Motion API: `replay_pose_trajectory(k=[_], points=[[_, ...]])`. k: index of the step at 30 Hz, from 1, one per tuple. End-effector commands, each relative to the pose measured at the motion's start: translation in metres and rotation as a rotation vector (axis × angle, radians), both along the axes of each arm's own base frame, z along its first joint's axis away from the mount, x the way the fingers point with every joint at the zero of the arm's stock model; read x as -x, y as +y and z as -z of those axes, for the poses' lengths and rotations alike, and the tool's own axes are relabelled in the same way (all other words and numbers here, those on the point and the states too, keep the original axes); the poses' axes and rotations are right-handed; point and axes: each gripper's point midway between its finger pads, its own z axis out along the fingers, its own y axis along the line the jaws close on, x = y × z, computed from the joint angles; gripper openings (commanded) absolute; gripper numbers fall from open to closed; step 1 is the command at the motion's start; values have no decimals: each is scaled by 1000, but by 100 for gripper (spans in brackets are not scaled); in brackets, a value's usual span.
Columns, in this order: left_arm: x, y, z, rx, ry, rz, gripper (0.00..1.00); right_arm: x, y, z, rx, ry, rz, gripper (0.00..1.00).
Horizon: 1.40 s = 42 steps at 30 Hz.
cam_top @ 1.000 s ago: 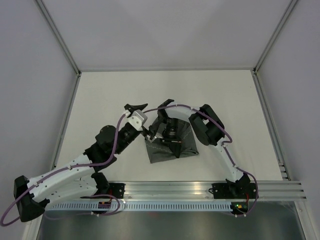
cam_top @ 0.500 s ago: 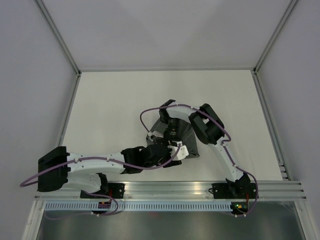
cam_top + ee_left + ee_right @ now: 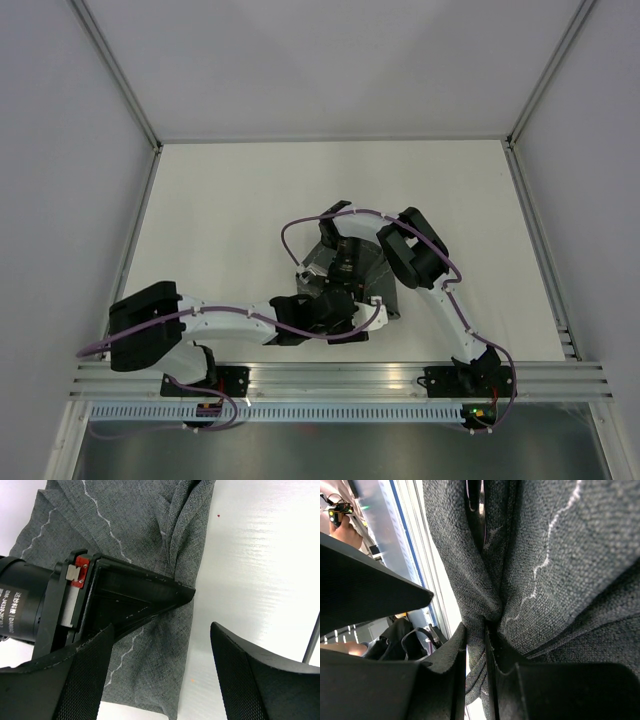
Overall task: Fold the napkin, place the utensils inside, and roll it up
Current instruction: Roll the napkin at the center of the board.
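Grey fabric makes up the one cloth in view: a single dark napkin point(image 3: 376, 272), lying bunched and folded on the white table point(image 3: 230, 200) near its front middle, between the two arms. Pale wavy stitch lines run across its weave, and the left wrist view shows several deep creases gathered along its right edge, where the cloth meets bare tabletop.

Two grippers work at it, each with two black fingers. The right gripper point(image 3: 476, 630) is pressed together on a fold of the napkin point(image 3: 545, 555): its own camera shows a ridge of cloth squeezed tight in the narrow slot between the two fingers, with the rest of the fabric bulging up beyond the tips. From above, this gripper point(image 3: 341, 270) sits on top of the cloth, its arm curving in from the right.

The left gripper point(image 3: 161, 630) is spread wide, with nothing gripped between its textured pads point(image 3: 85, 675). It hovers over the near part of the napkin point(image 3: 125, 520), by the right gripper's black wedge-shaped finger point(image 3: 135, 597), which lies across the cloth. In the overhead view the left gripper point(image 3: 378, 312) reaches in low from the left and covers the napkin's near edge.
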Motion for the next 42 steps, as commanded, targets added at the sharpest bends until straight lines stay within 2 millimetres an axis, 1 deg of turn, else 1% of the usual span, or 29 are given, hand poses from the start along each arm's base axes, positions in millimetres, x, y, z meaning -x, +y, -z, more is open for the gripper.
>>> replay_pose_trajectory(k=[1,5,7,10,12,15,18,19,20,24,26,29,32,34,37,39,40,41,42], points=[[1,-14,-1,14,-12,48,81,-32,-2,63,-56,-191,-95,0],[1,-18,9,19,-6,48,78,-32,-2,63,-53,-190,-95,0],[-1,-16,17,-1,-10,41,77,-32,-2,64,-50,-193,-96,0],[-3,-17,23,-10,-12,44,71,-33,-3,65,-46,-196,-95,0],[-5,-17,25,-1,-6,40,71,-32,-4,65,-44,-193,-94,0],[-7,-11,31,-18,6,29,71,-33,-5,66,-39,-195,-94,0],[-5,-9,34,-25,29,33,70,-33,-4,66,-39,-197,-91,0],[-3,-6,36,-39,44,26,69,-33,-5,66,-36,-195,-92,0],[-2,-6,32,-28,42,25,69,-33,-4,66,-38,-195,-91,1],[-2,10,31,-23,30,1,70,-32,-5,67,-30,-191,-89,0],[-2,14,33,-28,32,-9,70,-33,-4,67,-33,-195,-90,0],[-3,14,30,-20,28,-17,70,-33,-4,68,-30,-194,-86,0],[-4,13,29,-16,20,-15,74,-32,-5,67,-26,-192,-84,1],[-6,13,33,-31,12,-13,74,-33,-4,68,-26,-194,-82,0],[-7,13,35,-46,31,-38,69,-32,-4,68,-24,-193,-80,0],[-7,15,31,-25,33,-60,69,-32,-5,69,-21,-190,-80,0],[-6,15,24,10,37,-75,69,-32,-5,69,-20,-191,-81,0],[-5,18,25,12,40,-78,69,-31,-6,69,-18,-188,-81,0],[-5,18,23,24,39,-82,69,-31,-6,69,-18,-189,-83,1]])
